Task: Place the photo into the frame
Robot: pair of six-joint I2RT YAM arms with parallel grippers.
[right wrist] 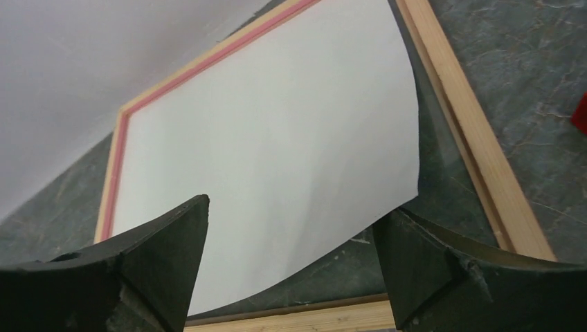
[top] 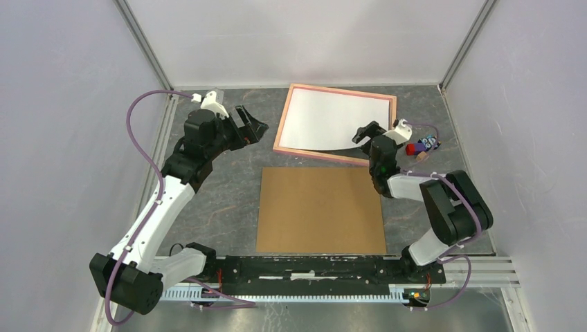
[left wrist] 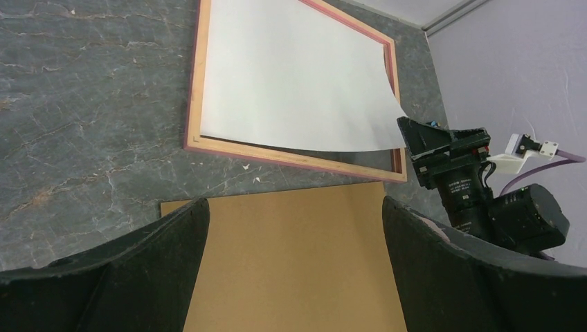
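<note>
The two arm bases sit on a rail at the near edge of the grey marbled table (top: 228, 200). Just beyond the rail, at the centre, a plain brown backing board (top: 322, 211) lies flat on the table, and nothing is touching it.

Just beyond the board's far edge, the frame (top: 283, 119) lies flat at far centre-right, turned slightly so that its near right corner comes closest to the board. Its rim shows pink on the inside and bare wood on the outside. The photo (top: 336, 119) lies inside the frame with its white back up. Most of it lies flat, but its near right corner curls upward, leaving a dark strip of the frame's inside uncovered along the near rail.

The right gripper (top: 361, 133) hangs over that near right corner of the frame. Its fingers are spread wide and grasp nothing. The lifted corner of the photo is just beside them, and it cannot be told whether they touch.

The left gripper (top: 255, 126) is held above the table just left of the frame, pointing towards it. Its jaws are also spread apart and empty.

To the right of the frame, behind the right wrist, a small red and blue object (top: 421, 146) rests on the table.
</note>
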